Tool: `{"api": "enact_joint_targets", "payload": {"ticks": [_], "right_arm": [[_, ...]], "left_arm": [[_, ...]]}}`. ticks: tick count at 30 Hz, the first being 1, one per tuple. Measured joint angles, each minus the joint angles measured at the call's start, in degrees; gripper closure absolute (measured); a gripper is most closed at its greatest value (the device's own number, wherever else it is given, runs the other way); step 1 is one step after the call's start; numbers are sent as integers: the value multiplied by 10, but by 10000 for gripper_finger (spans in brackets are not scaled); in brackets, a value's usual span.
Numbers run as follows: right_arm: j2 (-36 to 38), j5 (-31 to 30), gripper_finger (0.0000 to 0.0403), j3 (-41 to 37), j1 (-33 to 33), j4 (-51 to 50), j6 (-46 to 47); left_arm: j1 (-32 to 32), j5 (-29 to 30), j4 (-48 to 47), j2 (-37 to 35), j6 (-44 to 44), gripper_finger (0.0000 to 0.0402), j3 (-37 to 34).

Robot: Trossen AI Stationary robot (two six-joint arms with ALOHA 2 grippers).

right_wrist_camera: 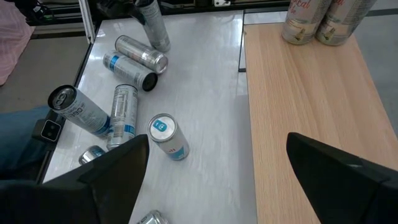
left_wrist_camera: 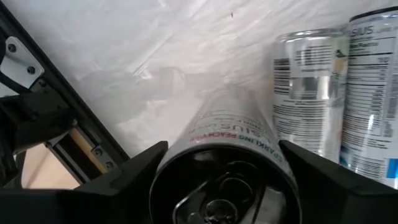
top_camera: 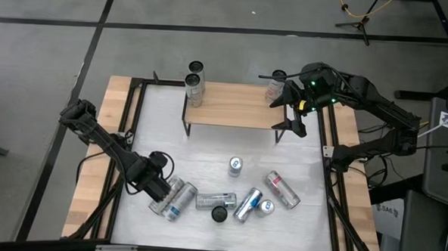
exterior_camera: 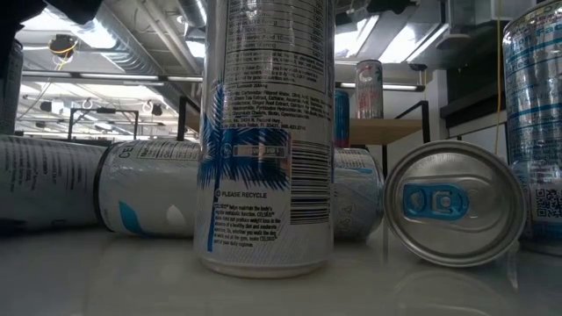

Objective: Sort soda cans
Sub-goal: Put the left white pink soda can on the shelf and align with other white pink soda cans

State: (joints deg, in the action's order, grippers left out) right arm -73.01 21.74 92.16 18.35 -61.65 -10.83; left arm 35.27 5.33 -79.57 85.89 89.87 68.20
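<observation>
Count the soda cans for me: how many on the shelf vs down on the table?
Slim silver aluminium soda cans on the raised wooden shelf: 3
Slim silver aluminium soda cans on the white table: 9
Total: 12

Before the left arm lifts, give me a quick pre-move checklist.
1. Can between the left tool's fingers: ok, a standing can with a dark top sits between them.
2. Grip closed on that can: cannot tell, the contact points do not show.
3. Neighbours clear: not ok, two lying cans are close beside it.
4. Room on the wooden shelf: ok, cans stand only near its two ends.
5. Right tool out of the way: ok, open and empty, over the shelf's right end.
</observation>
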Motion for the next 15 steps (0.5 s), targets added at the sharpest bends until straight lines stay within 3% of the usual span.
{"api": "enact_joint_targets", "payload": {"ticks": [4, 15], "right_arm": [[0, 0, 27, 0, 0, 0, 0], [0, 0, 27, 0, 0, 1, 0]], "left_arm": [[0, 0, 1, 0, 0, 149, 0], [-12, -5, -14, -6, -10, 154, 17]]}}
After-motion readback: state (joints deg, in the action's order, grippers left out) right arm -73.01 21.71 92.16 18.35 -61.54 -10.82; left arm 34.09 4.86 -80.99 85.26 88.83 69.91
